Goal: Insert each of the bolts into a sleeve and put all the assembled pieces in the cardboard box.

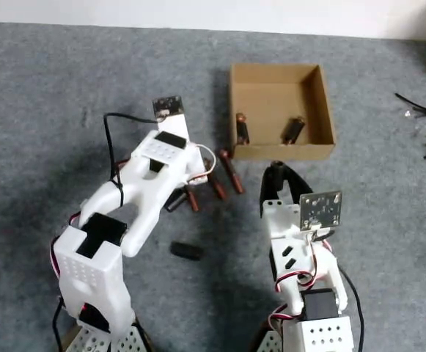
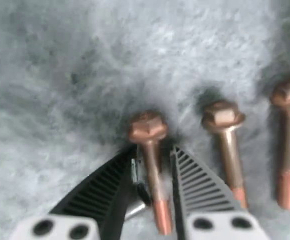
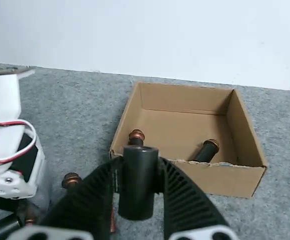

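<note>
Your left gripper [image 2: 154, 150] is down on the grey carpet [image 1: 44, 95], jaws part-open and straddling the shank of the leftmost bolt [image 2: 147, 127]. A sliver of gap shows on each side, so it looks positioned for a pinch, not yet clamped. Two more bolts [image 2: 224, 145] lie just to its right, close enough that the tips need to stay narrow. Your right gripper [image 3: 138, 165] is closed on a black sleeve [image 3: 137, 190] and holds it upright, just in front of the cardboard box [image 1: 282, 152]. That pose presents the open bore for a bolt to go in. Two assembled pieces [image 1: 242, 130] already lie in the box, and a spare sleeve [image 1: 186, 251] waits on the carpet nearer you, between the arms.
</note>
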You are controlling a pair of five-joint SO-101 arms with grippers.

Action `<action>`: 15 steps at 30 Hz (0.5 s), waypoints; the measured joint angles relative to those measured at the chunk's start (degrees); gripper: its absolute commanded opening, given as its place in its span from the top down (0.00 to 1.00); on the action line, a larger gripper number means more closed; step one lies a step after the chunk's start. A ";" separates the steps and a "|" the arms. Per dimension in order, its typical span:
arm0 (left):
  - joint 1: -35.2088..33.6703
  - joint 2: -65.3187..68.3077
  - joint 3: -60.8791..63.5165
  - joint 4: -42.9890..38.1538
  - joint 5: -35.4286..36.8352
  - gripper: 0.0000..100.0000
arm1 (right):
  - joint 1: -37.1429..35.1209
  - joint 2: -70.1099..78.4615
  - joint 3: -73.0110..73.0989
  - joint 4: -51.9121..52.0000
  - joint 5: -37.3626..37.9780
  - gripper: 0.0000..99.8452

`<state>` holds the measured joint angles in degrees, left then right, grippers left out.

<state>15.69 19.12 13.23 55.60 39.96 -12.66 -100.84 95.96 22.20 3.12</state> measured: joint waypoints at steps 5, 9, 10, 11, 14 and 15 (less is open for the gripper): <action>0.53 0.35 -1.58 3.16 -0.18 0.89 | 0.00 0.00 0.00 0.00 0.09 1.00; 0.97 0.35 -1.58 3.69 -0.18 0.89 | 0.00 0.00 0.00 0.00 0.09 1.00; 0.97 0.35 -1.58 3.69 -0.18 0.89 | 0.00 0.00 0.00 0.00 0.09 1.00; 0.97 0.35 -1.58 3.69 -0.18 0.89 | 0.00 0.00 0.00 0.00 0.09 1.00; 1.05 0.35 -1.58 3.69 -0.18 0.89 | 0.00 0.00 0.00 0.00 0.09 1.00; 1.05 0.35 -1.58 3.69 -0.18 0.90 | 0.00 0.00 0.00 0.00 0.09 1.00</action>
<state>16.75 19.47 11.65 59.30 39.78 -12.66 -100.84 95.96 22.20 3.21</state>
